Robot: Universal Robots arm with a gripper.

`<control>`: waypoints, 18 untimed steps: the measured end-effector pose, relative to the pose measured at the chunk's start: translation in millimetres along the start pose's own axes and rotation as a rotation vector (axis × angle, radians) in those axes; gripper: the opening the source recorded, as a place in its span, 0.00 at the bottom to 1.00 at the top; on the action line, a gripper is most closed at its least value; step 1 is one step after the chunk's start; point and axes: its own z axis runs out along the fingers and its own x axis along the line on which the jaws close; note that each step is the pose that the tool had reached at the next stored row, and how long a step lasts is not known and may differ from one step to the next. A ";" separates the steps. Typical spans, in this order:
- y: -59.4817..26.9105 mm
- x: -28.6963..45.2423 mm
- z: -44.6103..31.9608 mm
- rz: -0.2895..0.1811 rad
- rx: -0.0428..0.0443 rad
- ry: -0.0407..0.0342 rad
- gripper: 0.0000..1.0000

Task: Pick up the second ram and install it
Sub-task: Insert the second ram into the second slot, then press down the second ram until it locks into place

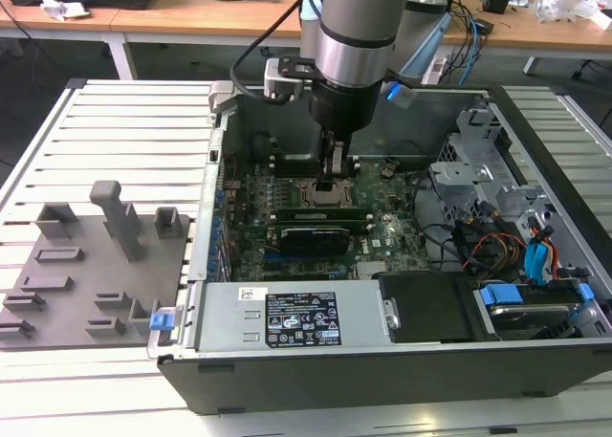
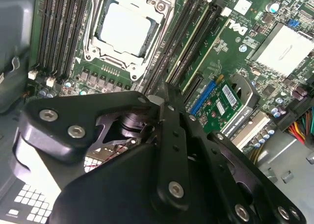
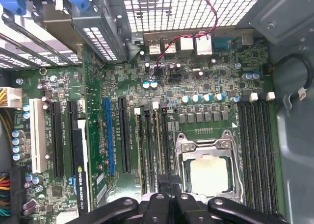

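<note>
The gripper [image 2: 164,99] is filling the foreground of the second wrist view, jaws closed together over the memory slots [image 3: 156,145] beside the CPU socket [image 3: 208,172]. The second ram [image 2: 194,45] is sitting seated in a slot just ahead of it. The black-shrouded card [image 1: 311,236] is lying nearby inside the computer case [image 1: 382,380], which is resting on a slatted table [image 1: 105,121].

- A robotics or electronics lab: an open computer case [image 1: 402,351] lies on a slotted metal desk [image 1: 124,131].
- A grey fixture plate [image 1: 86,265] with shaped holders sits beside it.
- Behind, wooden desks [image 1: 191,16] carry loose cables [image 1: 478,35] and clutter.
</note>
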 end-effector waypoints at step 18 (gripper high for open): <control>-36.2 -3.0 -1.3 0.000 -0.0018 0.0015 0.11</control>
